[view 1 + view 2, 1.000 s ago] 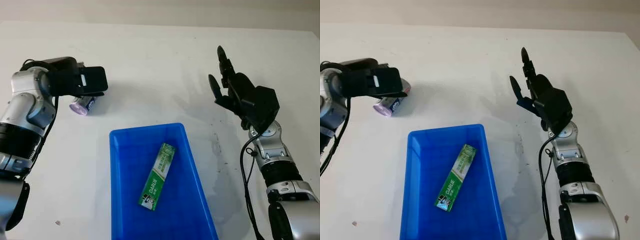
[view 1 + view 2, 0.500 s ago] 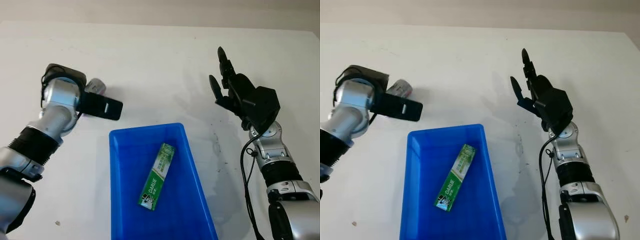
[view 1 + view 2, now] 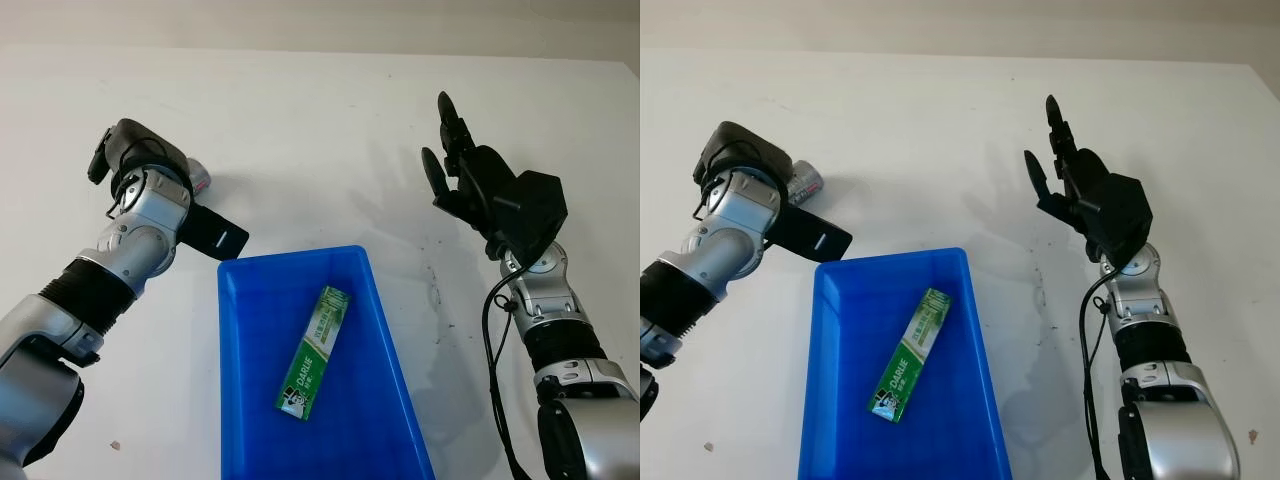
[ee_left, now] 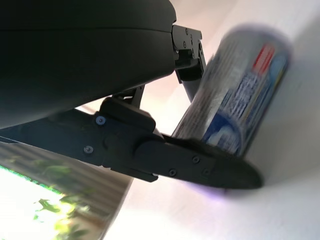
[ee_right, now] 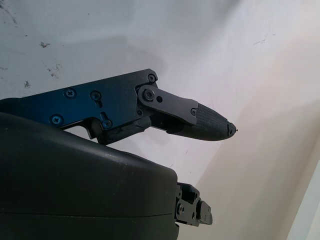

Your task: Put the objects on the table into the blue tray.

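Near the tabletop's left edge, head views: left hand (image 3: 205,228) beside the tray's (image 3: 245,400) far left corner, turned over since a second ago, when it covered the can (image 3: 806,181); the can now lies behind the wrist. Tray holds a green box (image 3: 315,350). Right hand (image 3: 470,185), open, parked raised toward the right edge (unchanged).

Left wrist view: can (image 4: 240,95) against the fingers (image 4: 200,162), grip uncertain; pickup likely unfinished.

Right wrist view: right hand over bare tabletop (image 5: 100,45).
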Motion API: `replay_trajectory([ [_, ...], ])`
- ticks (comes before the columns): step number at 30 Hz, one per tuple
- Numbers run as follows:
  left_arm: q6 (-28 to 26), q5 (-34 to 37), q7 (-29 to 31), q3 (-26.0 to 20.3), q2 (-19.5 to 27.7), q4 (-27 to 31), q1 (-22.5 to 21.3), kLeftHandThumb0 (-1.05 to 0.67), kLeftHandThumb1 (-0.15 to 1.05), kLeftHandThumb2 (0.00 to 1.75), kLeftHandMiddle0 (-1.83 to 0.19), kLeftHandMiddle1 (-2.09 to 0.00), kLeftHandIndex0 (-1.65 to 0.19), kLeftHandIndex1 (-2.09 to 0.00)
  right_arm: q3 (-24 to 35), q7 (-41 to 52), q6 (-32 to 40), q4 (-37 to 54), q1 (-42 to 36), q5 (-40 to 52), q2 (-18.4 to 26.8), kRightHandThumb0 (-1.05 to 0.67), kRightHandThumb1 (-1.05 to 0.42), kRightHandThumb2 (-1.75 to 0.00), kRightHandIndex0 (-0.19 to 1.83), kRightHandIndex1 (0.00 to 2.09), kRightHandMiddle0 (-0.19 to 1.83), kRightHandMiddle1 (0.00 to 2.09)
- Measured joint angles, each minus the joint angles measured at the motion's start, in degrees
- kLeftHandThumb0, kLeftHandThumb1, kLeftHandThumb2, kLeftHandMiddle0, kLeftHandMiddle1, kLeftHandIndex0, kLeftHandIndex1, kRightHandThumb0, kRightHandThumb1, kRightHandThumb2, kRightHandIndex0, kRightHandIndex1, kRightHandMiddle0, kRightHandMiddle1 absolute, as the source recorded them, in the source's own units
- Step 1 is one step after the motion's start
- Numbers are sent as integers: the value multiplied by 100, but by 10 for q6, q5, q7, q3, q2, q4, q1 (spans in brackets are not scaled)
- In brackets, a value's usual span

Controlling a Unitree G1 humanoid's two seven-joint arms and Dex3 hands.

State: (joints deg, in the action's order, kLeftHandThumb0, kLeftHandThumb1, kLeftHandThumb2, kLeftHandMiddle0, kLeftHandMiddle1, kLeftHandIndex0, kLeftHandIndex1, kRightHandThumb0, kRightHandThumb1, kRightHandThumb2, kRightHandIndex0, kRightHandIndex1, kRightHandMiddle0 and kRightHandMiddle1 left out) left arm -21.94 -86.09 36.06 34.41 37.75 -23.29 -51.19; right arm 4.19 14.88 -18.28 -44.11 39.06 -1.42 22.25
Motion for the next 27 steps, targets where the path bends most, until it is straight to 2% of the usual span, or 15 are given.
replay_trajectory([
  [2, 11, 26, -56, -17, 1, 1, 8, -28, 105, 9, -57, -209, -10, -97, 0, 1, 0, 0, 0, 0, 1, -58, -105, -69, -19, 0, -19, 0],
  [6, 28, 81, -171, -52, 0, 7, 21, -29, 105, 14, -55, -209, 0, -149, -1, 0, 0, 0, 0, -2, 1, -58, -105, -69, -19, 0, -19, 0],
  [7, 34, 105, -194, -66, -1, 7, 24, -27, 105, 18, -54, -209, 2, -179, -1, 0, 0, 0, 0, -2, 1, -58, -105, -69, -19, 0, -19, 0],
  [8, 41, 132, -221, -83, -3, 8, 27, -29, 105, 23, -55, -209, 0, -194, -1, 0, 0, 0, 0, -2, 1, -58, -105, -69, -19, 0, -19, 0],
  [10, 57, 182, -268, -112, -8, 8, 30, -34, 105, 38, -57, -209, -7, -206, -1, -2, 0, 0, 0, -4, 1, -59, -105, -68, -19, 0, -19, 0],
  [14, 84, 229, -298, -132, -8, -12, 29, -35, 105, 39, -63, -209, -11, -209, -2, -4, -1, 0, 0, -5, 1, -60, -105, -69, -19, 0, -19, 0],
  [19, 94, 257, -316, -138, -2, -51, 25, -31, 105, 32, -63, -209, -2, -209, -2, -6, -2, -6, 0, -6, 1, -61, -105, -68, -19, 0, -19, 0],
  [21, 94, 265, -321, -141, 2, -63, 20, -31, 105, 34, -59, -209, 6, -206, -2, -6, -2, -7, 0, -7, 1, -61, -105, -68, -19, 0, -19, 0],
  [23, 92, 270, -329, -143, 3, -73, 15, -32, 105, 40, -53, -209, 9, -193, -2, -6, -3, -8, 0, -7, 1, -61, -105, -68, -19, 0, -19, 0],
  [27, 88, 285, -331, -145, 3, -81, 13, -33, 105, 43, -54, -209, 17, -207, -2, -8, -6, -8, 0, -10, 1, -62, -105, -68, -19, 0, -19, 0],
])
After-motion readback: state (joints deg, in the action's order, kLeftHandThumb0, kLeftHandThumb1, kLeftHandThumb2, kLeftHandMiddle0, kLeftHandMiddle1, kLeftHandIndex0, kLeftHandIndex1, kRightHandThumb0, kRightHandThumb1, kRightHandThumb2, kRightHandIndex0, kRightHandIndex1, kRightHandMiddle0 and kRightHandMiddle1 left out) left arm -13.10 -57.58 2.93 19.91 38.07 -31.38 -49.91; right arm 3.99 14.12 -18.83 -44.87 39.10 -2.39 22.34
